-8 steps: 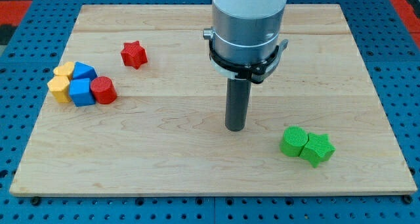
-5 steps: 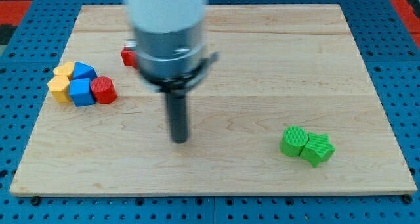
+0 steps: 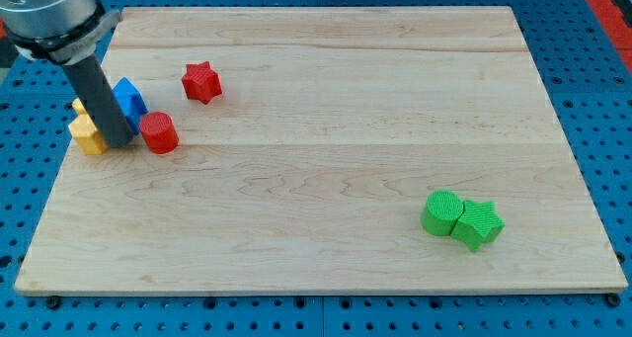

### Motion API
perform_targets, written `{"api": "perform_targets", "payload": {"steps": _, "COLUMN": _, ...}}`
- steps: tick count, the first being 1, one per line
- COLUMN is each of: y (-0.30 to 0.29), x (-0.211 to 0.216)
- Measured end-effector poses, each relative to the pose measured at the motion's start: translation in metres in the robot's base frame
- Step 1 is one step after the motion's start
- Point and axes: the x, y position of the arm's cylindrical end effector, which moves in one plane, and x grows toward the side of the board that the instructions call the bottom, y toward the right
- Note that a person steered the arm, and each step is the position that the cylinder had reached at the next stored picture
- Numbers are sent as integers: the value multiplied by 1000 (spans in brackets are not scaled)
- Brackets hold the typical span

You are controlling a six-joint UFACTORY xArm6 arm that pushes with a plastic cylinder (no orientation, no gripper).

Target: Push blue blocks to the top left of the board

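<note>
The arm's dark rod comes down at the far left of the wooden table, and my tip rests on the wood in the middle of the left-hand cluster of blocks. There are no fingers on this arm, only the straight rod, so there is nothing to be wide, narrow or holding. One blue block, angular in shape, shows just to the right of the rod and a little farther back than the tip, touching or nearly touching the rod; whether a second blue block lies hidden behind the rod cannot be told. A yellow block sits just left of the tip, against the rod, and a sliver of another yellow block shows farther back on the same side, its shape unclear. The red cylinder stands just right of the tip, close beside it. A red star lies apart from the cluster, farther back and to the right. Well away, at the near right of the table, a green cylinder and a green star sit touching each other.
</note>
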Motion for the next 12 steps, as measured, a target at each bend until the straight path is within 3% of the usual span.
{"api": "perform_targets", "payload": {"steps": 3, "y": -2, "x": -36}}
{"api": "perform_targets", "payload": {"steps": 8, "y": 11, "x": -137}}
{"api": "perform_targets", "payload": {"steps": 10, "y": 36, "x": -129}}
{"api": "perform_targets", "payload": {"steps": 11, "y": 23, "x": -102}}
{"api": "perform_targets", "payload": {"steps": 12, "y": 8, "x": -103}}
